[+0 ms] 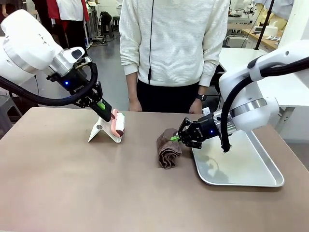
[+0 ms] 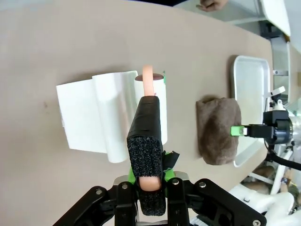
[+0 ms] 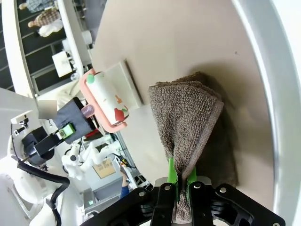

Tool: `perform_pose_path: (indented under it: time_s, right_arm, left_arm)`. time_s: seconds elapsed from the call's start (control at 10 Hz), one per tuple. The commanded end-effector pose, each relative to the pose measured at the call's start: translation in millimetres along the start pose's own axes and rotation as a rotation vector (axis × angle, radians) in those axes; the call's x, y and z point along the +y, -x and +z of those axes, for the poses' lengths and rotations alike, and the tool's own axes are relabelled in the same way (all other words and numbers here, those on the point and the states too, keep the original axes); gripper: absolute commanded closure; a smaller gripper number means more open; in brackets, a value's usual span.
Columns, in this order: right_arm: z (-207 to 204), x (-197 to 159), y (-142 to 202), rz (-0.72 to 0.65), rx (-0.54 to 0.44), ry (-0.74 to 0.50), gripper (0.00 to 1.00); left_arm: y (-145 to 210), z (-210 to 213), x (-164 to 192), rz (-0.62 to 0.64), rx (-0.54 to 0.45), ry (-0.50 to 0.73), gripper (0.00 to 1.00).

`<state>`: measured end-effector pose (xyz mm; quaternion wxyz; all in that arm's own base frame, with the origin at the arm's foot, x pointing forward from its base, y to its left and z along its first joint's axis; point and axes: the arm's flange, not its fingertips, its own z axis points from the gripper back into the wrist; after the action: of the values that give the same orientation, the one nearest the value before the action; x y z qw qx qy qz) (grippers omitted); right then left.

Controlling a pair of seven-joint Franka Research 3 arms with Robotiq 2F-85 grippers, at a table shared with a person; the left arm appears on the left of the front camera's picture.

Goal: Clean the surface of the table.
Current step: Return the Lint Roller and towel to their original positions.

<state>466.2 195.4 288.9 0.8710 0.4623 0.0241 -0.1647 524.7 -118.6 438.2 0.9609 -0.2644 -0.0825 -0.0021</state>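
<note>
Your left claw (image 1: 103,107) is clenched on the foam-wrapped black handle of a pink-framed lint roller (image 1: 118,123), whose white roll rests against a white plastic cover (image 1: 99,131) lying on the taupe-brown worktop (image 1: 72,183). In the left wrist view the same handle (image 2: 148,146) runs up between your fingers to the roll. Your right claw (image 1: 177,138) is clamped on an edge of a folded brown towel (image 1: 168,149) that sits on the worktop just beside a metal tray (image 1: 251,178); the right wrist view shows the cloth (image 3: 186,117) pinched between the green pads. A person stands at the far edge, hands near the worktop.
</note>
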Motion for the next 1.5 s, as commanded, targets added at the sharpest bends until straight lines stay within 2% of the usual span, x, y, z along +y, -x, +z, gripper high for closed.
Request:
perform_pose_path:
  time_s: [0.0, 0.4, 0.8, 0.9, 1.0, 1.1, 1.3, 1.4]
  right_arm:
    - [-9, 6, -3, -0.008, -0.033, -0.007, 0.92]
    - [-18, -1, -11, -0.039, -0.002, 0.010, 0.92]
    - [-19, -3, -12, -0.035, 0.011, 0.025, 0.92]
    - [-19, -2, -11, -0.034, 0.030, 0.013, 0.48]
    - [-19, -2, -11, -0.024, 0.031, 0.011, 0.34]
    - [-19, -1, -11, -0.022, 0.040, 0.012, 0.00]
    - [-20, -3, -14, -0.038, 0.050, -0.007, 0.00]
    - [-20, -3, -14, -0.037, 0.056, -0.008, 0.10]
  left_arm:
    - [-14, -5, -2, 0.099, 0.020, -0.051, 0.78]
    - [-23, -13, 5, 0.112, 0.093, -0.048, 0.78]
    - [-22, -21, 7, 0.103, 0.121, -0.064, 0.78]
    - [-22, -20, 8, 0.109, 0.125, -0.068, 0.36]
    - [-23, -18, 9, 0.107, 0.119, -0.070, 0.19]
    - [-24, -14, 9, 0.114, 0.108, -0.069, 0.00]
    - [-26, -3, 12, 0.126, 0.072, -0.069, 0.00]
    - [-27, 3, 14, 0.131, 0.050, -0.072, 0.00]
